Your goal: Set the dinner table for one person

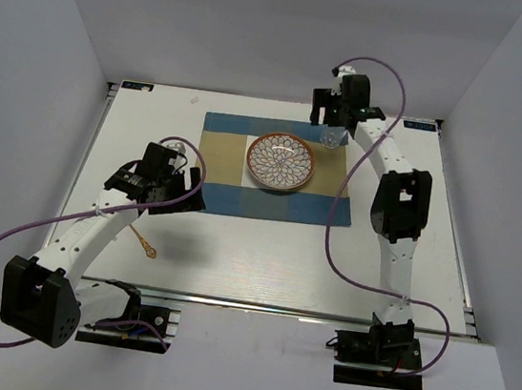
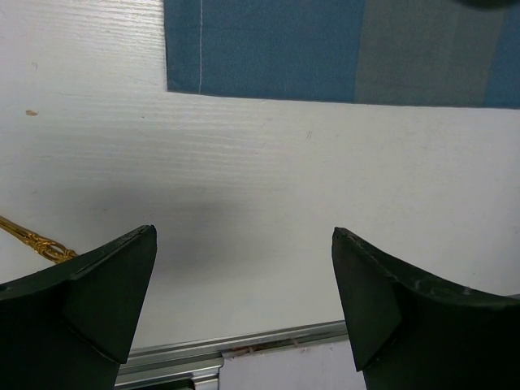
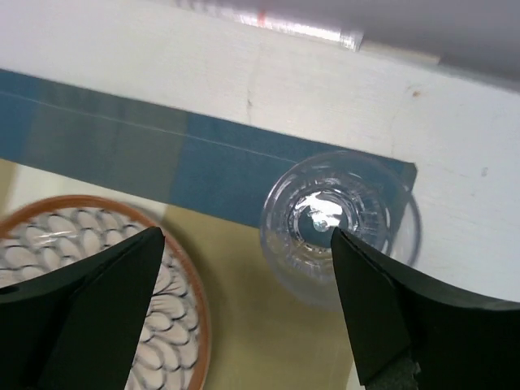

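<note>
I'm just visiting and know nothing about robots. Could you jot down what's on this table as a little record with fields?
Table: white, metal rail edges
Placemat: blue and tan, on the table's far half
Plate: petal pattern, brown rim, in the placemat's middle
Glass: clear, upright, at the placemat's far right corner
Utensil: gold, on bare table near the left arm; type unclear
Left gripper: open, empty, over bare table
Right gripper: open, above the glass
</note>
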Tool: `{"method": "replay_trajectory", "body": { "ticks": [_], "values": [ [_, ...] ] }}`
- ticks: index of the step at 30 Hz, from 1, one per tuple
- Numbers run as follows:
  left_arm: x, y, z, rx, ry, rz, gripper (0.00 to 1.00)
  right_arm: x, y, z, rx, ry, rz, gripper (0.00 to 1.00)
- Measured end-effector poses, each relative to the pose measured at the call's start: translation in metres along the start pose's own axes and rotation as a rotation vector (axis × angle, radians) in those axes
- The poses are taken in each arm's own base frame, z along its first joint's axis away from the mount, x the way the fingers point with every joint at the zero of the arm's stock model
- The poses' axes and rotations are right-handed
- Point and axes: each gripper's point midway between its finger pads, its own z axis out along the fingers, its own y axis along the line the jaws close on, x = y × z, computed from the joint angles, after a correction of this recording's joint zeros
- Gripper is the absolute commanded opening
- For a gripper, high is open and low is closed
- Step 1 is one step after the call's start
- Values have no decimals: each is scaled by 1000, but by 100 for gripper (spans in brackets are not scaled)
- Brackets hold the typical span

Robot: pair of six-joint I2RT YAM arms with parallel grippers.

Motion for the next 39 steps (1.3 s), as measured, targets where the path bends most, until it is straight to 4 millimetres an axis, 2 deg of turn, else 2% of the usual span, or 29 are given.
{"method": "replay_trajectory", "body": {
  "ticks": [1,3,5,8,10,12,13,14,16,18,20,21,24,28,32,39],
  "values": [
    [0,0,0,-3,-1,0,98,-8,2,-9,-2,-14,7,89],
    [-2,4,0,-25,-10,-7,98,-32,8,-41,-13,-67,26,89],
    [-3,10,-1,-57,-23,-15,98,-66,18,-87,-37,-156,36,89],
    [-6,17,-3,-98,-47,-32,98,-107,38,-165,-104,-303,46,89],
    [-8,21,-5,-127,-63,-46,98,-118,56,-215,-173,-394,42,89],
    [-9,28,-8,-163,-78,-63,98,-109,73,-249,-237,-430,40,89],
    [-9,32,-10,-186,-87,-76,98,-98,79,-259,-258,-445,45,89],
    [-9,35,-11,-209,-92,-88,98,-77,83,-264,-272,-424,59,89],
    [-11,44,-14,-262,-107,-115,98,-26,85,-260,-262,-340,109,89],
    [-11,53,-18,-320,-118,-143,98,31,73,-251,-195,-218,182,89],
    [-11,61,-23,-377,-126,-170,98,80,56,-247,-97,-107,246,89],
    [-13,62,-23,-386,-129,-174,98,101,47,-248,-43,-58,275,89],
    [-15,66,-24,-422,-125,-191,98,145,15,-265,167,19,386,89],
    [-12,71,-25,-452,-114,-198,98,175,-11,-286,338,42,465,89],
    [-11,73,-27,-467,-116,-205,98,208,-36,-295,510,125,532,89],
    [-12,74,-32,-465,-133,-207,98,249,-89,-320,803,163,689,89]
  ]
}}
